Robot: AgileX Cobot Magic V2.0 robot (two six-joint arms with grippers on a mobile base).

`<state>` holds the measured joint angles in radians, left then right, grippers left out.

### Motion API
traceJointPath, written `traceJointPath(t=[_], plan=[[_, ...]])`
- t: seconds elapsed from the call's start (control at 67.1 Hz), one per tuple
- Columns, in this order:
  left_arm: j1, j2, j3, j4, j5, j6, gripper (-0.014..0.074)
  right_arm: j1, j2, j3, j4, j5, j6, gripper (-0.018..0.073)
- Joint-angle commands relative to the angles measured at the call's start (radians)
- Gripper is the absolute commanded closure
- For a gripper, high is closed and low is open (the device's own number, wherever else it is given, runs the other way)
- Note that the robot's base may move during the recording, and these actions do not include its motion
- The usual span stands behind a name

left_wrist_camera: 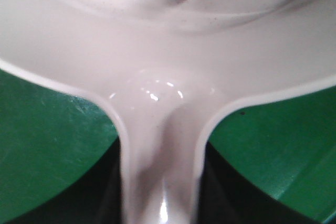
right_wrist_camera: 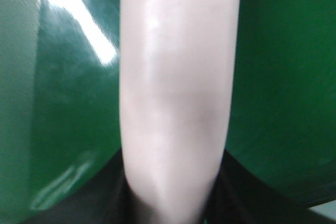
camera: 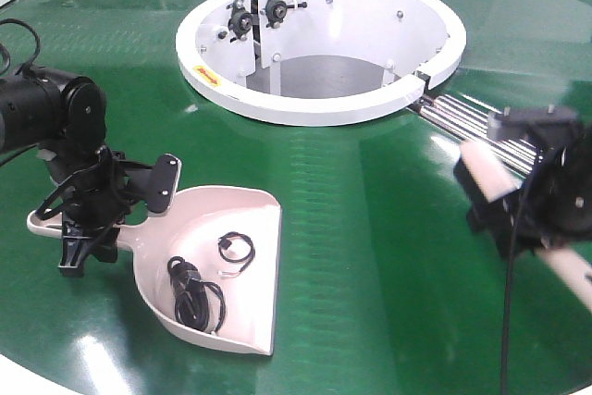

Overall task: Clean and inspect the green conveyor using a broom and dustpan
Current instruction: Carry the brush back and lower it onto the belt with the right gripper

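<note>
Dustpan [camera: 245,228] holds black cables [camera: 196,291], whole only in front view.

The broom [camera: 485,173] is blurred, its handle cut off at the right edge. The left gripper [camera: 88,247] hides much of the handle of the dustpan [camera: 231,224].

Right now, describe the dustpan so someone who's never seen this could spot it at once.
Find the white ring housing at the centre of the green conveyor; toward the camera and to its left, the dustpan lies on the belt, its handle in the left gripper. Unlike the slim broom on the other side, it is a wide pale-pink scoop holding black cables.
</note>
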<state>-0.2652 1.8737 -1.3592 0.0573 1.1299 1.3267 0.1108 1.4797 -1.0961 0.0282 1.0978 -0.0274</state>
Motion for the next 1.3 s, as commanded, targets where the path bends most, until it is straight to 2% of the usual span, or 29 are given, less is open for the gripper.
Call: traceJointPath(t=[0.0, 0.849, 1.132, 1.281], plan=[[-0.009, -0.038, -0.025, -0.016, 0.014, 0.004, 0.0603, -0.007, -0.021, 0.021, 0.005, -0.067, -0.02, 0.0561], [-0.008, -0.038, -0.025, -0.015, 0.003, 0.004, 0.0603, -0.007, 0.197, 0.04, 0.007, -0.109, -0.023, 0.0526], [-0.008, -0.038, -0.025, -0.02, 0.001, 0.003, 0.0561, -0.007, 0.202, 0.04, 0.009, -0.123, -0.016, 0.0434], [-0.008, -0.038, -0.025, -0.049, 0.023, 0.003, 0.0501, -0.007, 0.202, 0.04, 0.009, -0.117, 0.0, 0.0327]])
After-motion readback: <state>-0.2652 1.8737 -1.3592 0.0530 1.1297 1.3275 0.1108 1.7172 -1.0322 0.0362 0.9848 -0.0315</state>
